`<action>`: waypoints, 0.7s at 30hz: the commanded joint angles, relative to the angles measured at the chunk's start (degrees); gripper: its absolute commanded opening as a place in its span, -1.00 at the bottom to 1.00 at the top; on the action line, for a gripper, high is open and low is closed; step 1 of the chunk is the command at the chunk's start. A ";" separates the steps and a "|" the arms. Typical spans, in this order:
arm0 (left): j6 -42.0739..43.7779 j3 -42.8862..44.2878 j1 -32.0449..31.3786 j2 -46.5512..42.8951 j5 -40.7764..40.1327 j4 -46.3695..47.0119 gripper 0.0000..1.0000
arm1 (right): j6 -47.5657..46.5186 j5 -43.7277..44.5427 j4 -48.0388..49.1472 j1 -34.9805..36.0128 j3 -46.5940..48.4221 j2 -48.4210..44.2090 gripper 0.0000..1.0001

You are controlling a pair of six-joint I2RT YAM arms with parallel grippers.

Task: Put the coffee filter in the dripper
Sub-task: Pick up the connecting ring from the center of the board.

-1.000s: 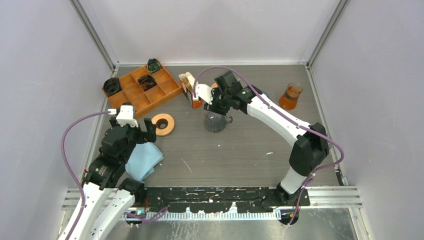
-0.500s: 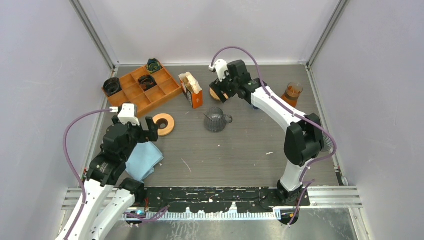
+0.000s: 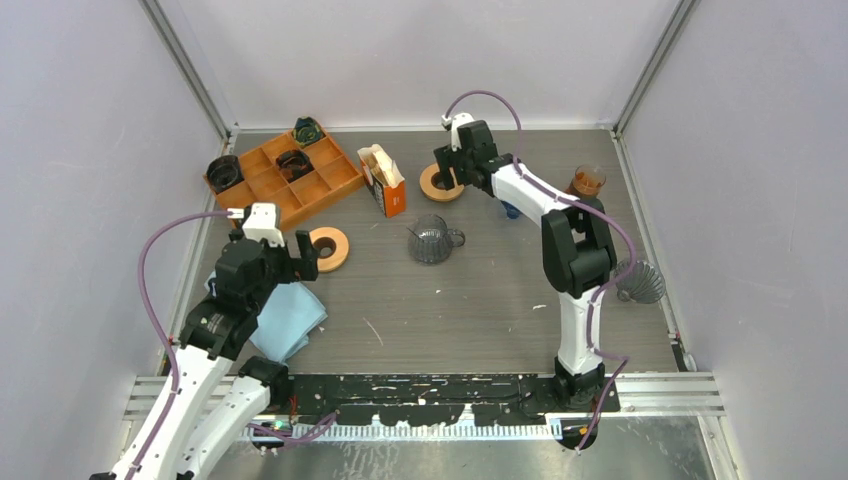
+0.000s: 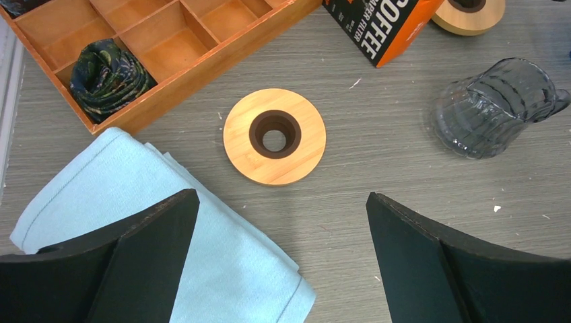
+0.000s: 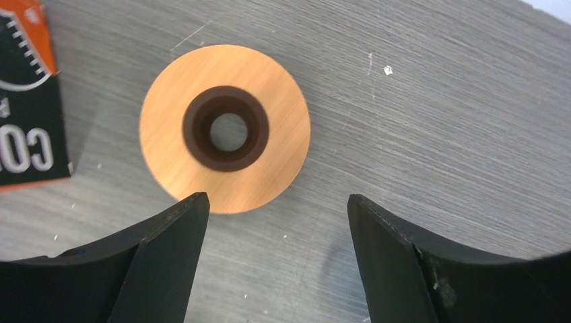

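Moved off the dripper (image 3: 432, 240) since a second ago, the right gripper (image 5: 276, 202) is now held above a wooden ring (image 5: 225, 128) just beyond the dripper, with its jaws spread and nothing gripped. The left gripper (image 4: 281, 196) is found almost unchanged, well left of the dripper. Its jaws are spread wide over a blue cloth (image 4: 168, 229), near a second wooden ring (image 4: 274, 136). Coffee filters (image 3: 375, 155) are seen upright in their box (image 3: 392, 195), beyond and left of the dripper.
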 commanded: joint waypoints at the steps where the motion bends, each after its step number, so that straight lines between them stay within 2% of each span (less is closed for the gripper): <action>1: 0.07 2.31 0.68 0.84 0.02 1.37 0.98 | 5.82 1.15 4.46 -1.43 5.45 2.77 0.60; 21: 0.68 2.66 0.92 4.60 2.54 1.49 0.98 | 12.70 0.34 4.99 -2.43 14.09 16.78 0.29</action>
